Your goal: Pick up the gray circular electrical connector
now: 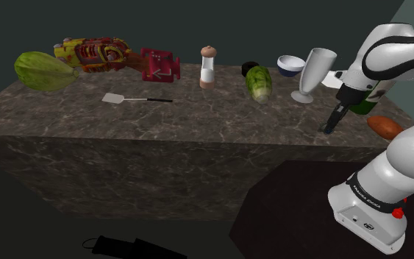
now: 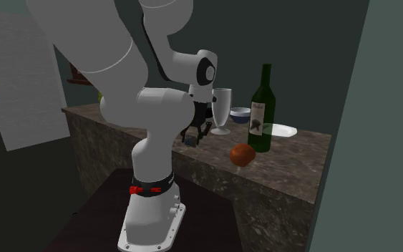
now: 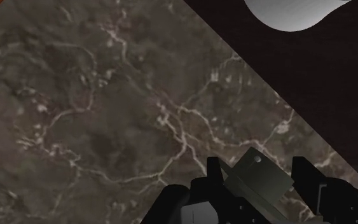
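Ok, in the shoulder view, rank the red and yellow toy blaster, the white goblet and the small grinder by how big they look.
1. toy blaster, clearly the largest.
2. goblet.
3. grinder, almost as tall as the goblet but far slimmer. The goblet seems nearer the camera, so their real sizes are less sure.

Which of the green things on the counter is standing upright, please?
The dark green wine bottle, upright beside the orange fruit; the leafy green vegetable and the black-capped green item both lie flat.

The arm [image 1: 390, 57] is showing the letters "FR" at the shoulder view's right edge. The bottle [image 2: 265, 93] is wearing a label [image 2: 257, 120] too small to read.
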Available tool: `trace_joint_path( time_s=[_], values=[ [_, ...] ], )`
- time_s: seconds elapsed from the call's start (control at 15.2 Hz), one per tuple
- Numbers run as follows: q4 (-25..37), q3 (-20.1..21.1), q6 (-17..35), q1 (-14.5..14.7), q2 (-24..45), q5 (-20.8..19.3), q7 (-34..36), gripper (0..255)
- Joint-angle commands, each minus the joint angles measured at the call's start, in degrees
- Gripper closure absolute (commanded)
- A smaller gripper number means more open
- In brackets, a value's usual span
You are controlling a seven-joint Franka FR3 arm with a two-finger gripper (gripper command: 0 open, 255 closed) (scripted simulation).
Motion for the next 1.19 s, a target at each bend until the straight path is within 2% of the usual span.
trace_joint_path(
  time_s=[0.0,0.13,1.12],
  values=[
    [0.0,0.0,0.0,0.0,0.0,0.0,0.0,255],
    [-0.1,0.0,0.1,0.0,0.0,0.0,0.0,255],
    [7.9,4.0,-15.8,0.6,-8.2,3.0,1.8,255]
  ],
)
